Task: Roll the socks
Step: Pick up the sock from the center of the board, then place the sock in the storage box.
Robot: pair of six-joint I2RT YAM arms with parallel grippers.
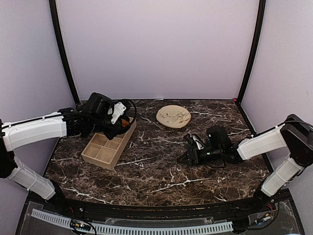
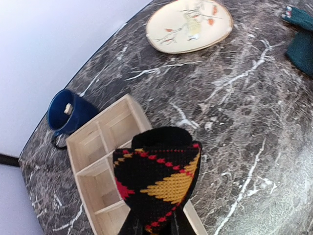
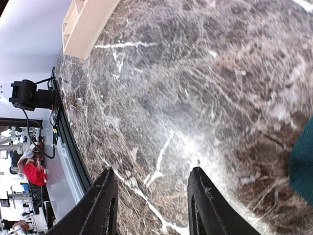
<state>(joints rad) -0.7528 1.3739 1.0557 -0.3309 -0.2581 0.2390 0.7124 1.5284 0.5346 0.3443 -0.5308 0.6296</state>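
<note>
Your left claw [image 1: 117,128] held the rolled argyle sock [image 2: 156,181] above the tray [image 2: 120,127]. Stowing step, likely: lower, release. Right claw [image 3: 152,171] gaped, empty.

Pale lilac walls [image 1: 156,49] enclose a dark marble table [image 1: 161,171]; black posts [image 1: 64,54] stand at its far corners.

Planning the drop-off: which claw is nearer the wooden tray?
Left. The left claw holds the argyle sock above the tray; the right claw is open over marble, well to its right.
</note>
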